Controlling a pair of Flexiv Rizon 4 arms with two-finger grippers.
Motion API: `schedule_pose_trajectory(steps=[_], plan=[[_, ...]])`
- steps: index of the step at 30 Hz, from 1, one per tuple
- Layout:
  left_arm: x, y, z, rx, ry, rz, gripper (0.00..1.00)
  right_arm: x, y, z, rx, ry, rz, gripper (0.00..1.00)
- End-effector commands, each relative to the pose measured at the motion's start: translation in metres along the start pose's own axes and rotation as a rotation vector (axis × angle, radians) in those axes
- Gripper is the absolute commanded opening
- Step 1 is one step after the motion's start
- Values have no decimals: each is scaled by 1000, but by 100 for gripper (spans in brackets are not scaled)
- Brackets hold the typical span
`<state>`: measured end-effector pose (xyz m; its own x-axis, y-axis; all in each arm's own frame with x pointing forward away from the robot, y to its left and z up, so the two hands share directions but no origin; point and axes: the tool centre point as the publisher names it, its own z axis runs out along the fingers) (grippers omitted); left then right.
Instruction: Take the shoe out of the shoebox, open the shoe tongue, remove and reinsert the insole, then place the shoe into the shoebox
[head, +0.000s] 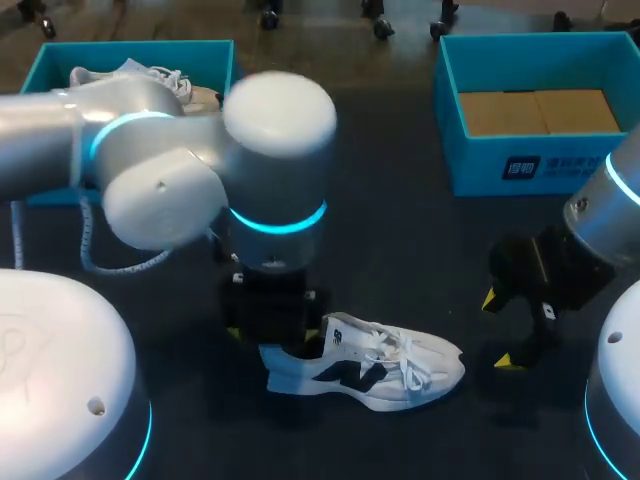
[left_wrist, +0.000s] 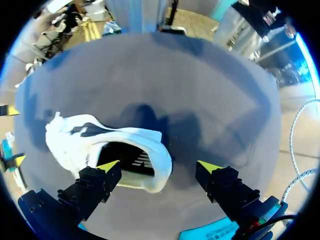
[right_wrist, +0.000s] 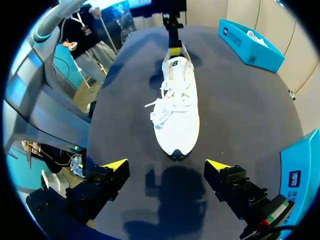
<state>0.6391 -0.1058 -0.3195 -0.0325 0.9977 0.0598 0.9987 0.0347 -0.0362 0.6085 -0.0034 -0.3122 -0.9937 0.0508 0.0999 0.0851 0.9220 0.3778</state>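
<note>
Shoe (head: 365, 365) on its sole, mid near edge of the desk (head: 400, 235). Left tool (left_wrist: 157, 167) released, over the heel opening, one fingertip (left_wrist: 107, 166) at the collar. Right tool (right_wrist: 167, 165) released, just off the toe, not touching. Far left corner: blue shoebox (head: 130, 46) holding a second shoe (head: 150, 75). Far right corner: another shoebox (head: 480, 165) with brown cardboard (head: 535, 110).

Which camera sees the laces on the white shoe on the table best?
The right wrist view: the whole shoe lies ahead of the open right gripper, laces on top. The head view shows them sideways; the left wrist view shows mainly the heel opening.
</note>
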Motion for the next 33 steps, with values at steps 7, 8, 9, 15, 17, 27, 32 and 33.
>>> schedule_pose_trajectory(steps=[7,8,9,15,17,27,32,33], plan=[[54,2,-53,306,-365,-147,100,0,0,1,0,0,-1,100],[54,2,-53,306,-365,-147,100,0,0,1,0,0,-1,100],[54,2,-53,306,-365,-147,100,0,0,1,0,0,-1,100],[54,2,-53,306,-365,-147,100,0,0,1,0,0,-1,100],[54,2,-53,306,-365,-147,100,0,0,1,0,0,-1,100],[83,11,-35,546,-541,-598,100,0,0,1,0,0,-1,100],[95,12,-33,645,-599,-747,100,0,0,1,0,0,-1,100],[95,12,-33,645,-599,-747,100,0,0,1,0,0,-1,100]])
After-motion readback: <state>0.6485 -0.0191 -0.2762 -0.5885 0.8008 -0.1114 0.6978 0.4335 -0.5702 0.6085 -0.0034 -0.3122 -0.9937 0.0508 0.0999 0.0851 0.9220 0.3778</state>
